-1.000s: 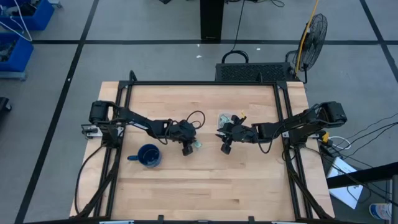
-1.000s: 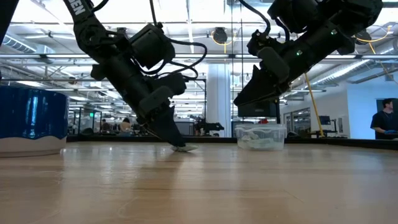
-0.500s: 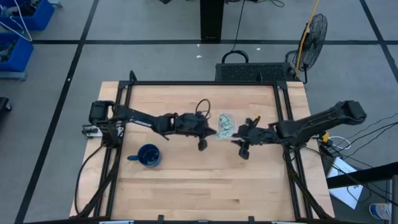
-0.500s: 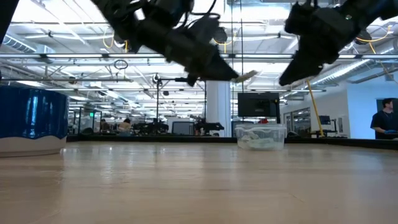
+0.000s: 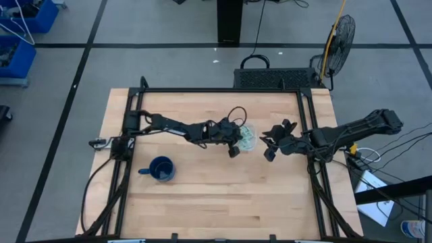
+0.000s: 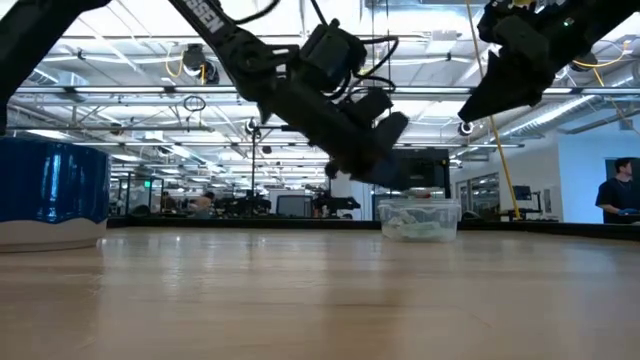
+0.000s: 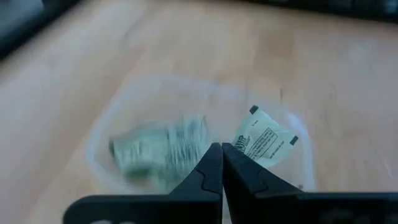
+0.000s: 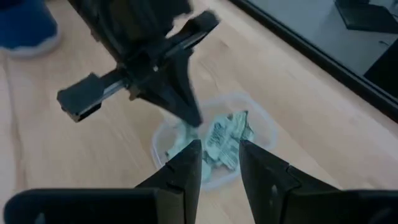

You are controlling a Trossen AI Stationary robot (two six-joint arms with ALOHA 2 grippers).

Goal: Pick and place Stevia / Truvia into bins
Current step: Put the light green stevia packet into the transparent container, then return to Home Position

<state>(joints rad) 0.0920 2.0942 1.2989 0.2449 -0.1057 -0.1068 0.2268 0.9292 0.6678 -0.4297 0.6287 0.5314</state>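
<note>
Well, the wooden table [image 5: 223, 196] carries little besides the task's things: a dark blue mug [image 5: 160, 169] stands toward the left side, well apart from everything else, and it shows again as a tall blue shape [image 6: 52, 192] at the edge of the low view. Beyond the table a black fan [image 5: 341, 32] stands on the floor, and a person [image 6: 615, 190] shows far back in the room. The clear bin [image 5: 246, 137] sits near the middle of the table, between the two grippers, and the left arm reaches across so that its gripper [image 5: 233, 150] hangs right over the bin's near edge, covering part of it from above. In the left wrist view its fingers [image 7: 208, 177] are pressed together with a Stevia packet between them (the tips meet in a thin line). Past them the bin [image 7: 106, 127] shows as a rounded see-through wall holding a heap of pale green and white Stevia packets [image 7: 163, 146], with the white packet [image 7: 264, 142] at the fingertips held above the bin, its printed face up. The right gripper [image 5: 268, 154] is held above the table just beside the bin, its fingers [image 8: 180, 168] spread a little and empty, with the bin [image 8: 258, 118] and its crumpled green packets [image 8: 224, 140] beyond them. In the low view the bin [image 6: 419, 219] stands on the far tabletop under both arms.
</note>
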